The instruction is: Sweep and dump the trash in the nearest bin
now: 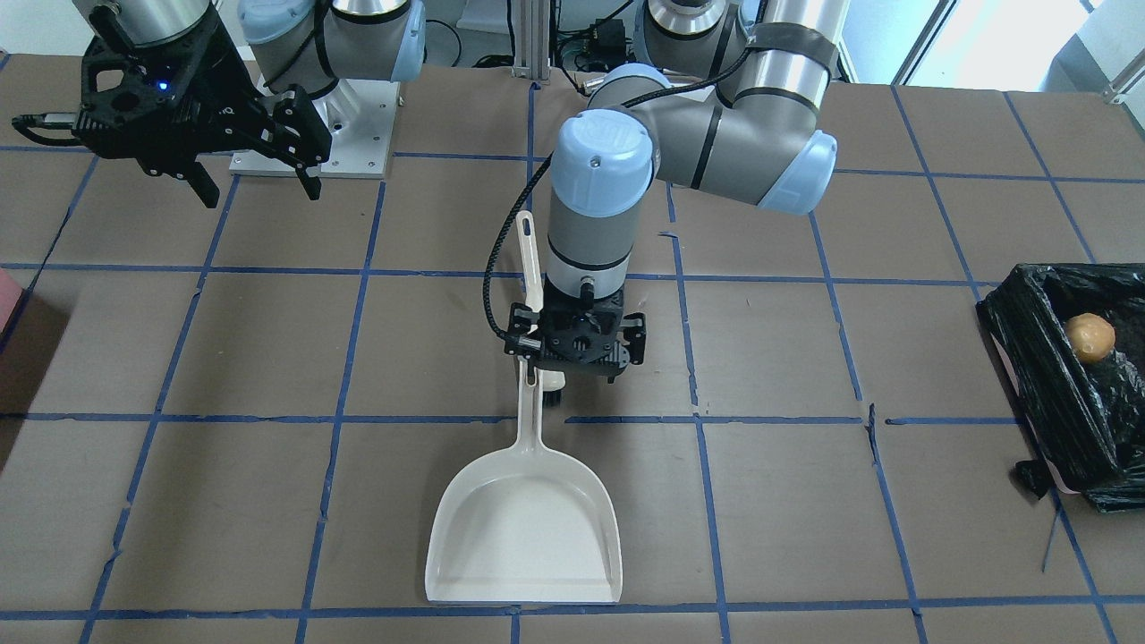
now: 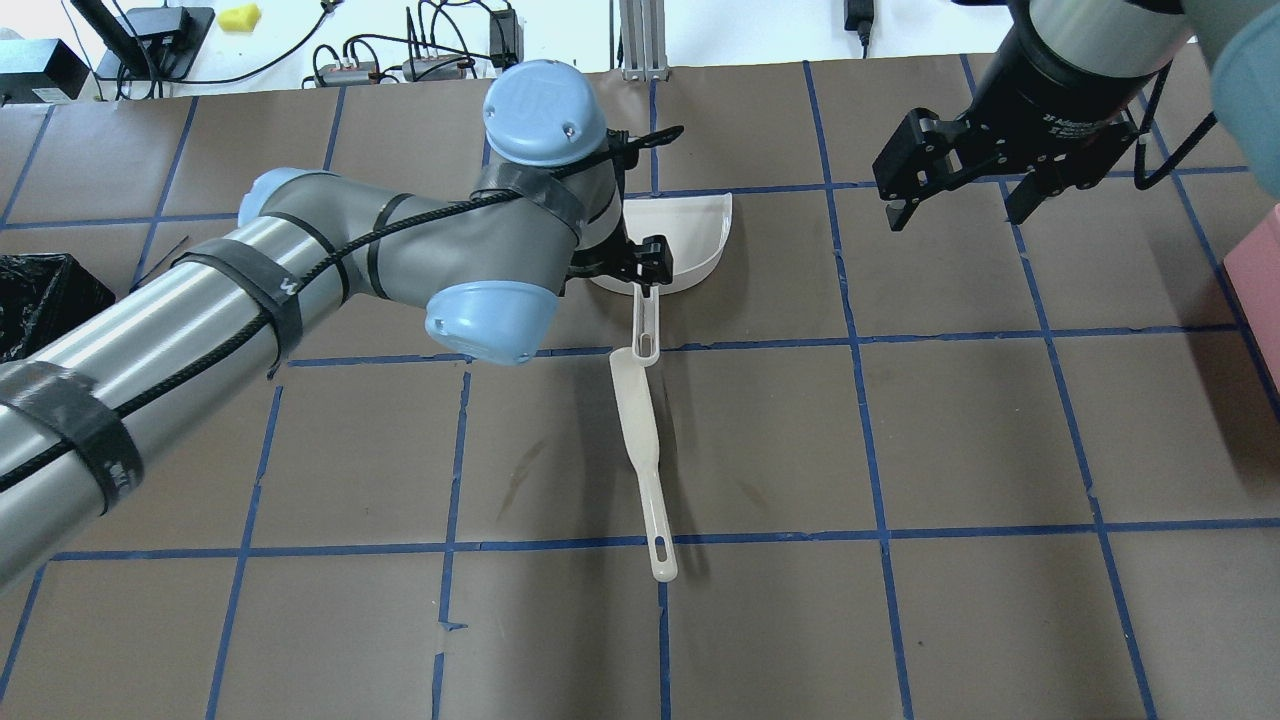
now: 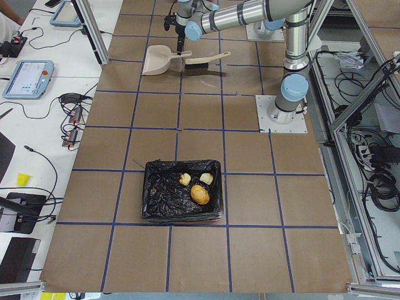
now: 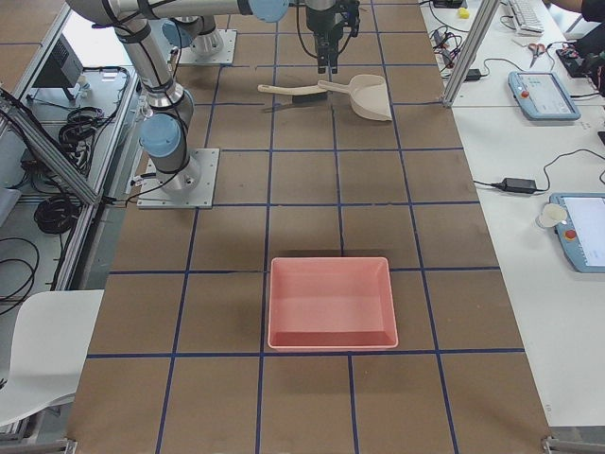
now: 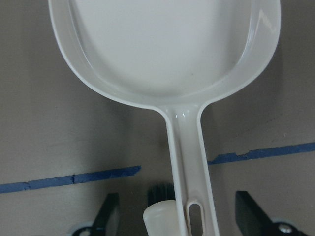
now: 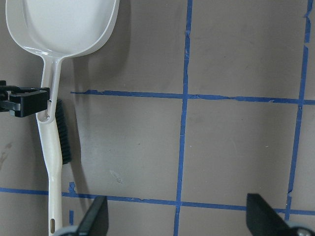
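Note:
The white dustpan (image 1: pixel 523 528) lies flat on the table, with the brush (image 2: pixel 640 450) lying beside its handle. My left gripper (image 1: pixel 577 367) is open over the dustpan handle, which sits between the fingers (image 5: pixel 110 216) in the left wrist view without being touched. My right gripper (image 2: pixel 955 215) is open and empty, well off to the side and above the table. The bin (image 3: pixel 156 200), lined with a black bag, holds the trash: the round tan lump (image 3: pixel 200 194) and two pale chunks (image 3: pixel 185 179). The lump also shows in the front view (image 1: pixel 1089 337).
An empty pink tray (image 4: pixel 331 303) stands on the table towards my right end. The bin is at my left end (image 2: pixel 40 300). The brown tabletop is marked with blue tape lines. Cables and tablets lie beyond the far edge.

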### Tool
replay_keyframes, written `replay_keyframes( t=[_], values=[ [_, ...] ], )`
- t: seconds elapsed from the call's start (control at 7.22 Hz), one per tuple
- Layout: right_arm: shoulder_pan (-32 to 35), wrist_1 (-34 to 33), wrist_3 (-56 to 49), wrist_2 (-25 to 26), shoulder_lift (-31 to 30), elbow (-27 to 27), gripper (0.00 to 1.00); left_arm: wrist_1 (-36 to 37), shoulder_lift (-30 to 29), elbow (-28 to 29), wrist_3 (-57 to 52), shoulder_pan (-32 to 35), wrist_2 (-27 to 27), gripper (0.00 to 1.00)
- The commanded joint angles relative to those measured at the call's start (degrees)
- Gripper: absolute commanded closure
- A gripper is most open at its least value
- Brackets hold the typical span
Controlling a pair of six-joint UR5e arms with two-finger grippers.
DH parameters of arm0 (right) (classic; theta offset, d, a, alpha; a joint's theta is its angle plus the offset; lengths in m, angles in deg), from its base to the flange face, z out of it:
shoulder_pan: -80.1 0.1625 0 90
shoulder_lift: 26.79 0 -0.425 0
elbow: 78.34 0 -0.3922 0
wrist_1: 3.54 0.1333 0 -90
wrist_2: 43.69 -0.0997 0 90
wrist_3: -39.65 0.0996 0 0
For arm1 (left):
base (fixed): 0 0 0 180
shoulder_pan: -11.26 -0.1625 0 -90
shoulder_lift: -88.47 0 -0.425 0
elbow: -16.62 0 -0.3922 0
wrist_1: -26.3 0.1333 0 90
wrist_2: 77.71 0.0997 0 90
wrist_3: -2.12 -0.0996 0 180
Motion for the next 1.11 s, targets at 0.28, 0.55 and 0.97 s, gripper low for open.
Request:
replay_keyframes(
  t=[0.28, 0.55, 0.97],
  values=[
    [0.0, -0.6, 0.0, -0.1, 0.4, -0.2, 0.0, -20.9, 14.0, 0.9, -10.3, -9.9, 0.2, 0.0],
    [0.0, -0.6, -0.1, -0.1, 0.3, -0.2, 0.0, -30.6, 18.3, 4.6, -16.4, -14.2, 0.3, 0.0],
    [0.0, -0.5, -0.1, -0.1, 0.3, -0.3, 0.0, -40.6, 18.3, 14.2, -20.2, -19.7, 0.5, 0.0]
  ],
)
